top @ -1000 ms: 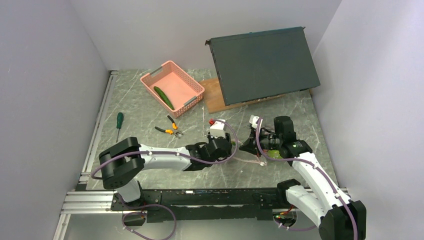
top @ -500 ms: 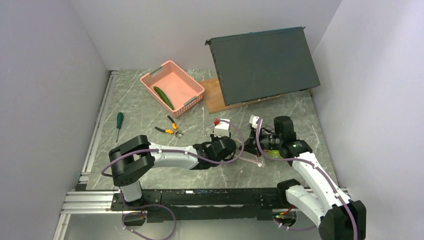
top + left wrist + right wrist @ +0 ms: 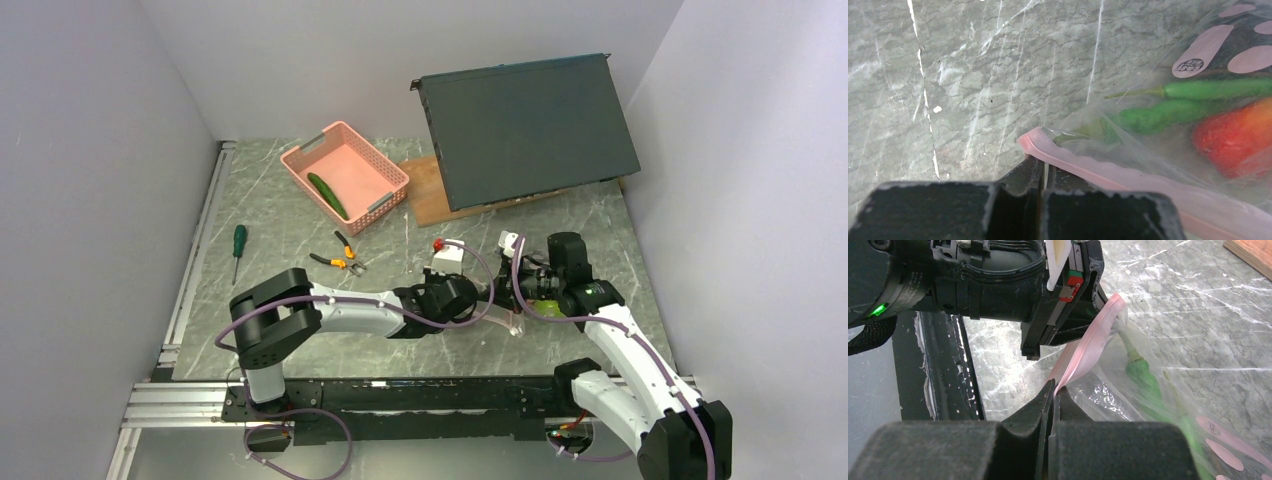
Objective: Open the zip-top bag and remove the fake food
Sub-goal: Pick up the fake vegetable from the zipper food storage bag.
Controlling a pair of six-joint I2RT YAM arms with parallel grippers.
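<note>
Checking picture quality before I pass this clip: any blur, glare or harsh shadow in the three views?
Top external: even, soft light, sharp, no harsh shadows. Left wrist: the left fingers are a dark blur at the bottom; the zip-top bag hazes the green peppers with a sheen. Right wrist: the right fingers are out of focus, the marble table sharp.

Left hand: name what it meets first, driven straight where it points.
The pink zip strip of the clear zip-top bag, pinched in the left hand; past it, likely green plastic peppers.
</note>
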